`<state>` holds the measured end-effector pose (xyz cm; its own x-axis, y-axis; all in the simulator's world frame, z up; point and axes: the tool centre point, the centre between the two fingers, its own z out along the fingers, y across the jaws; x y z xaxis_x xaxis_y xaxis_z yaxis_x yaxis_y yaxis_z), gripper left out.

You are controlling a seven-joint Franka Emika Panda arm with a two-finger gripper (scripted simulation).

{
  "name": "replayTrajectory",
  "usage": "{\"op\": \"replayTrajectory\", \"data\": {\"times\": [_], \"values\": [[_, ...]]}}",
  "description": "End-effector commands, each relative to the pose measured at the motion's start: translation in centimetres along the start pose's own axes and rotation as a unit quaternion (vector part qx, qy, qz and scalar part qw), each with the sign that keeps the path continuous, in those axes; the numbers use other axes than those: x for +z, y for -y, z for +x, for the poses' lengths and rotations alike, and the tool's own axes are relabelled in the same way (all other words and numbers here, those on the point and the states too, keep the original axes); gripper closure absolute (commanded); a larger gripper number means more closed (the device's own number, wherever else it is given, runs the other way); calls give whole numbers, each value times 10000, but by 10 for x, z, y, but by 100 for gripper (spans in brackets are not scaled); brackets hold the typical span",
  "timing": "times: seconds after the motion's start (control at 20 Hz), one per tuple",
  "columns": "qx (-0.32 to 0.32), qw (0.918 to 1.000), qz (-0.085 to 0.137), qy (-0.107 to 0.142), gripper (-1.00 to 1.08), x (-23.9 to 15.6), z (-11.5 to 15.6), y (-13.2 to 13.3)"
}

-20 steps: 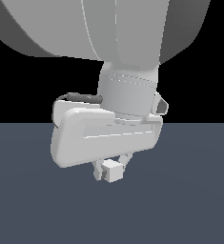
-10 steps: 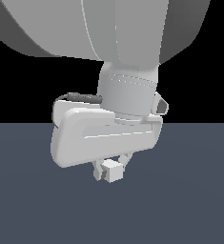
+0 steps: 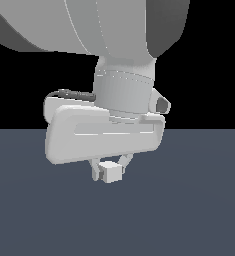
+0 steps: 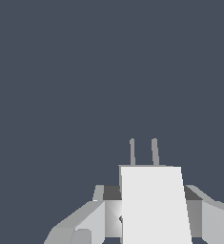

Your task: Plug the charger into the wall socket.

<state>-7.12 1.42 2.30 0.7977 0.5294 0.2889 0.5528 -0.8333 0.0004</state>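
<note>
Dark slate-blue surface [image 3: 189, 215] fills the lower half of the exterior view, black background above. Large grey-white robot arm [image 3: 109, 75] hangs close to the camera. Its claw [image 3: 109, 170] is clenched on the small plain white box-shaped charger [image 4: 154, 205], a finger on each side. Two thin grey prongs [image 4: 143, 151] stick out of the charger's far face, side by side, pointing away from the wrist along its long axis. Charger held above the surface.
</note>
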Motion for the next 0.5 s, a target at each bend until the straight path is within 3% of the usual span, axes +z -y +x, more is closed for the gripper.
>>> {"op": "replayTrajectory", "data": {"times": [0.0, 0.45], "values": [[145, 9999, -43, -9, 108, -4, 7, 4], [853, 9960, -250, -28, 108, -22, 40, 18]]}}
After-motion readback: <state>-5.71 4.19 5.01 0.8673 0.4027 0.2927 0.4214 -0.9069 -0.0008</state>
